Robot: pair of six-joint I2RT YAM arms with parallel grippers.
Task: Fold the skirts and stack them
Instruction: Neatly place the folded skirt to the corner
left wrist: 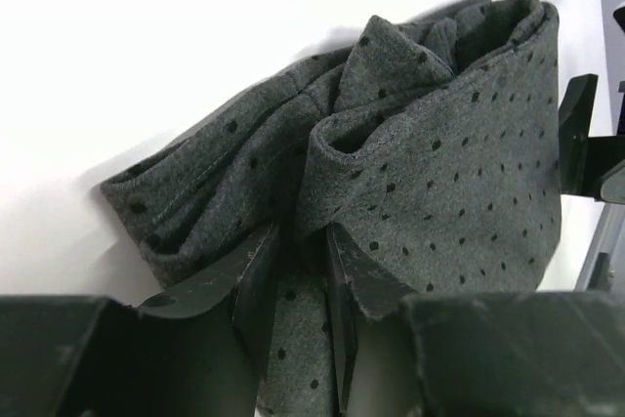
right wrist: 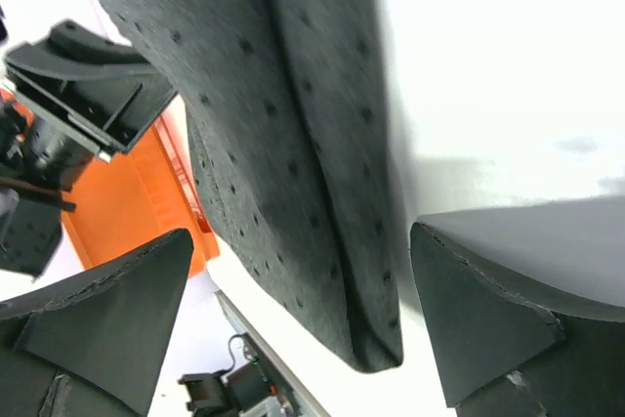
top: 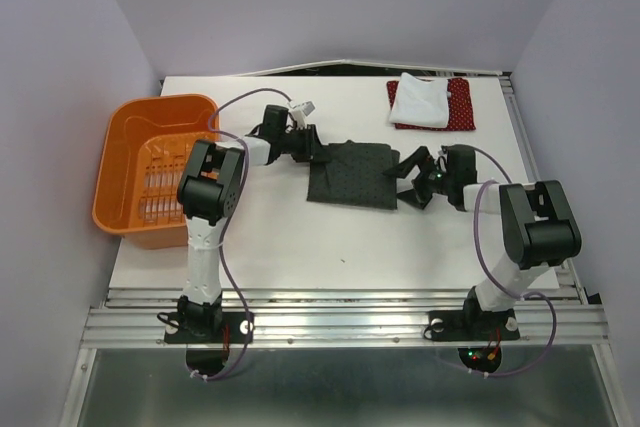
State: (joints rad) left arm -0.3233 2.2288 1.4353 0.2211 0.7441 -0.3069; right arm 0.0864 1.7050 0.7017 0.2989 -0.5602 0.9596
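The dark grey dotted skirt (top: 352, 175) lies folded at mid-table. My left gripper (top: 312, 152) is at its left edge, and in the left wrist view a bunched fold of the skirt (left wrist: 439, 163) fills the narrow gap of that gripper (left wrist: 303, 285), which is shut on it. My right gripper (top: 410, 182) stands open at the skirt's right edge. Its fingers (right wrist: 508, 280) straddle the folded edge of the skirt (right wrist: 273, 144) without touching it. The white skirt (top: 420, 99) rests folded on the red skirt (top: 462, 107) at the back right.
An orange basket (top: 150, 167) stands at the table's left edge and also shows in the right wrist view as the basket (right wrist: 146, 202). The right gripper's dark finger (left wrist: 576, 134) shows beyond the cloth in the left wrist view. Purple walls close in both sides.
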